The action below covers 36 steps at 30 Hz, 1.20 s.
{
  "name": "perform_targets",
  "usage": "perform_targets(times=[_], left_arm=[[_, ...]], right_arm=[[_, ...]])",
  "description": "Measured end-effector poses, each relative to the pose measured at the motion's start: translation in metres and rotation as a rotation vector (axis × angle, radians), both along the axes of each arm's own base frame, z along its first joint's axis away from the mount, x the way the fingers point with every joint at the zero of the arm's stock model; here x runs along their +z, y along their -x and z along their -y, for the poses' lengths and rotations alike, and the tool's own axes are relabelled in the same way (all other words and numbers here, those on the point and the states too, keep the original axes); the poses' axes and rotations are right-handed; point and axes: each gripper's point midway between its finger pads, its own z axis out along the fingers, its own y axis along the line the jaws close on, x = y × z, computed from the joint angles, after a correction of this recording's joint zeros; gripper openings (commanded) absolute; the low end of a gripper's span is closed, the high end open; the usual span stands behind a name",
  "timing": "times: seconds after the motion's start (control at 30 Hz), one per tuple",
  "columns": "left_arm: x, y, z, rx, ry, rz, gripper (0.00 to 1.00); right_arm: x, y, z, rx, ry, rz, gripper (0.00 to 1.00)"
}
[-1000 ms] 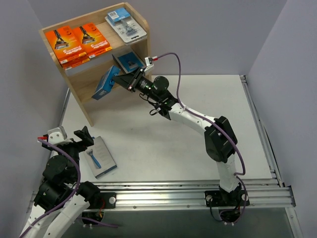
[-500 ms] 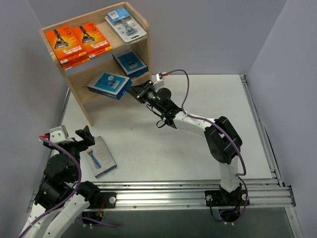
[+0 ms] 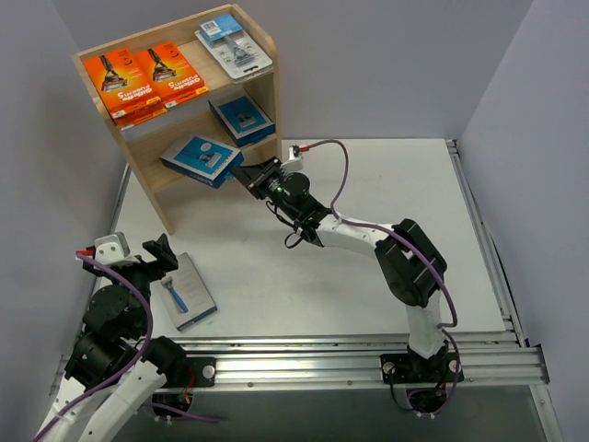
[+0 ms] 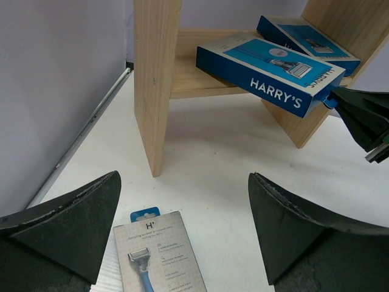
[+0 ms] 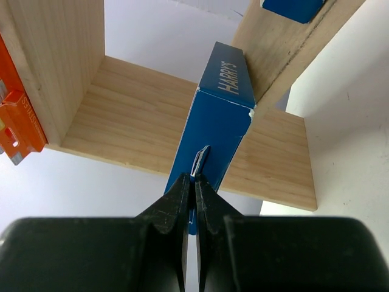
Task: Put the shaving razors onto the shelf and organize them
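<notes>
On the shelf's [image 3: 152, 189] lower tier, toward its front left, a blue Harry's box [image 3: 201, 158] rests with one end jutting past the shelf's front edge. A second blue box [image 3: 242, 118] lies on the same tier, further back and to the right. Two orange packs [image 3: 118, 85] sit side by side on the shelf top, with the clear blister pack [image 3: 233, 46] at its right end. The right gripper [image 3: 241, 173] meets the jutting end, its jaws pressed together, seemingly pinching the box's hang tab. On the worktop [image 3: 414, 175] in front of the shelf lies a grey pack [image 3: 187, 292]. The left gripper [image 4: 183, 177] hovers just beside it, jaws spread wide and empty.
</notes>
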Motion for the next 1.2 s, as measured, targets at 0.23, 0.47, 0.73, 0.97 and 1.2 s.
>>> perform_targets(times=[0.23, 0.47, 0.73, 0.97, 1.2], left_arm=[[-0.001, -0.001, 0.001, -0.001, -0.003, -0.004, 0.95], [-0.002, -0.002, 0.003, -0.007, -0.007, -0.010, 0.95], [-0.002, -0.002, 0.004, -0.014, -0.009, -0.013, 0.95], [-0.003, -0.003, 0.006, -0.021, -0.011, -0.015, 0.95], [-0.003, -0.003, 0.007, -0.027, -0.011, -0.015, 0.95]], right_arm=[[-0.007, 0.000, -0.005, -0.073, -0.027, -0.032, 0.00], [-0.027, -0.002, -0.013, -0.167, -0.021, -0.068, 0.00], [-0.025, -0.008, -0.020, -0.259, -0.057, -0.081, 0.00], [-0.013, -0.016, -0.027, -0.322, -0.098, -0.068, 0.00], [-0.020, -0.022, -0.035, -0.376, -0.103, -0.074, 0.00]])
